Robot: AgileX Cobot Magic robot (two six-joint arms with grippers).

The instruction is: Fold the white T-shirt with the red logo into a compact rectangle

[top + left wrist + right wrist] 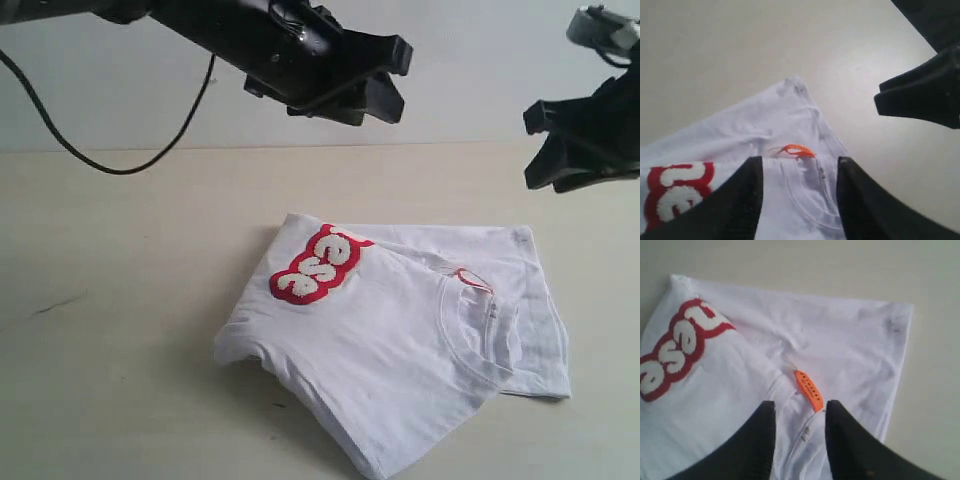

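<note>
The white T-shirt (400,340) lies folded in a rough slanted rectangle on the table, collar toward the right. The red logo (320,265) shows only its end letters at the shirt's far left corner, the rest hidden under a fold. An orange neck tag (475,280) sits at the collar. My left gripper (392,80) hangs high above the shirt, open and empty; between its fingers (799,165) the collar shows far below. My right gripper (535,148) also hovers open at the right, above the tag (808,388), its jaws (800,407) holding nothing.
The beige table (120,300) stretches out round the shirt, with a faint dark mark (55,305) at the left. A black cable (100,160) droops from the left arm at the back left. A pale wall stands behind.
</note>
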